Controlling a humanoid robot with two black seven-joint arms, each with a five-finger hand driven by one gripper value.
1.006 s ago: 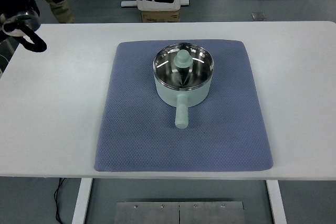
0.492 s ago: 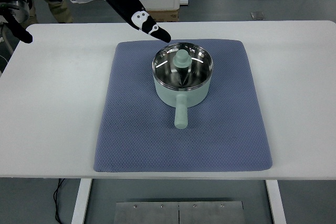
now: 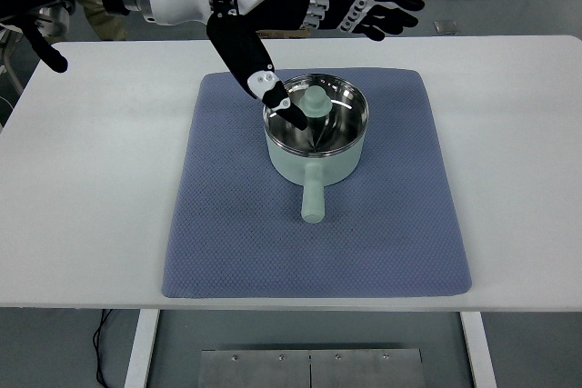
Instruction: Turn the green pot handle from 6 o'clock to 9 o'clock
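right now i see the green pot (image 3: 316, 154) sitting on the blue mat (image 3: 236, 224), toward the mat's far half, on the white tabletop (image 3: 91, 188). its handle (image 3: 313, 199) runs straight toward my side, long axis near-to-far, so it points at 6 o'clock. my left hand (image 3: 300, 15) comes in from the upper left and hovers over the pot's far-left rim, fingers spread wide and holding nothing, thumb reaching down over the steel interior.
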